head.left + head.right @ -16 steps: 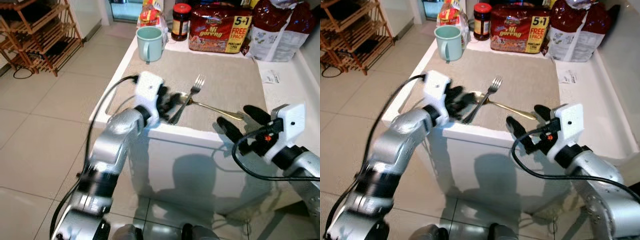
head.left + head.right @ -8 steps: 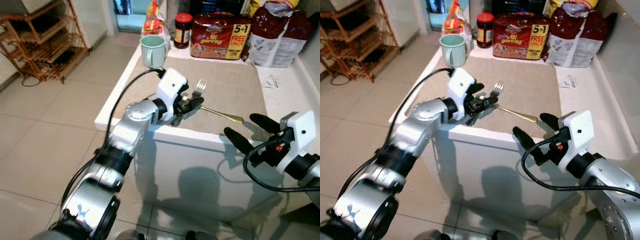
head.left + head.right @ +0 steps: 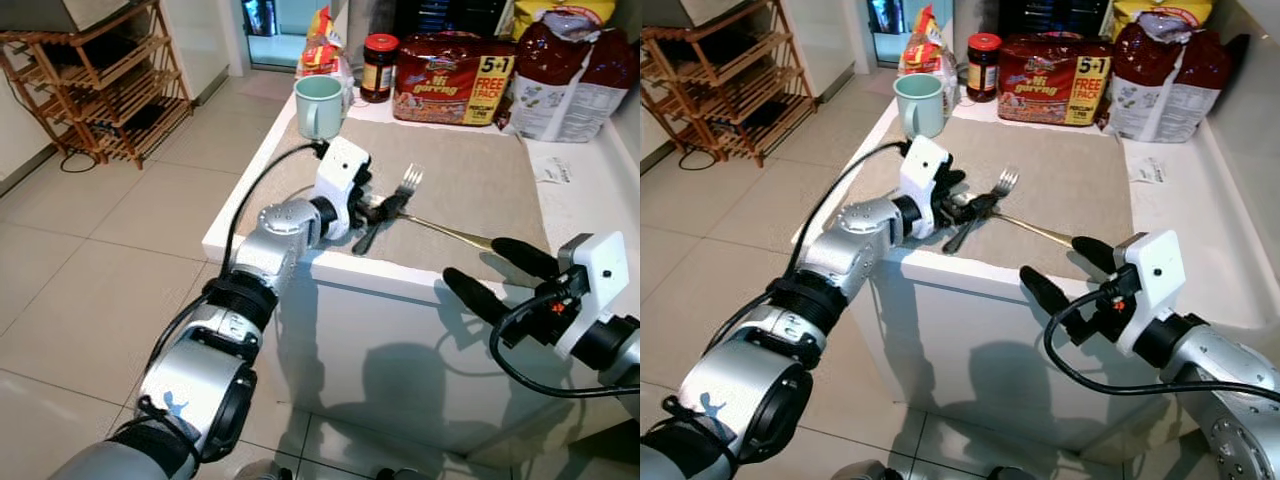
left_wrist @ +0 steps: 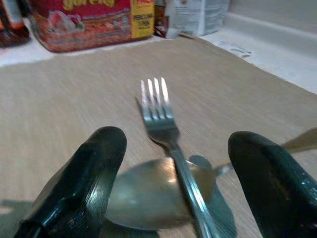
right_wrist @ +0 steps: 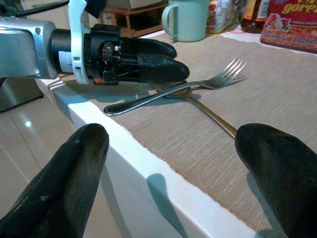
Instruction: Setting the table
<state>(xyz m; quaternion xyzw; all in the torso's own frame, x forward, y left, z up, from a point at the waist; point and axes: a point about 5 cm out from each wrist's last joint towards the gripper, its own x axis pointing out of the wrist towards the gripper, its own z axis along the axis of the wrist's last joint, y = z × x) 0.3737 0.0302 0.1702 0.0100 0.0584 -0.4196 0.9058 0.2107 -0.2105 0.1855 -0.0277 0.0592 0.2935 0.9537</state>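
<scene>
Reaching out over the near edge of the tabletop [image 3: 232,216], the left arm is stretched forward with its left gripper [image 4: 173,163] low over the beige placemat [image 3: 470,175], fingers spread wide to either side of the fork [image 4: 166,129]. The fork lies flat on the mat, its tines pointing toward the noodle pack [image 3: 451,69], its handle crossing over the bowl of the spoon [image 4: 148,191]; neither finger touches it, so nothing is held. A second ago this gripper sat at the mat's near edge by the handle end; now it has pushed further in and straddles the fork. The mint mug [image 3: 319,104] stands upright at the mat's far left corner, with a jar [image 3: 378,67] beside it. Over on the right, the right gripper [image 3: 495,278] hangs just off the front edge of the tabletop, fingers parted and empty, aimed at the spoon's golden handle; it has held much the same pose since a second ago.
</scene>
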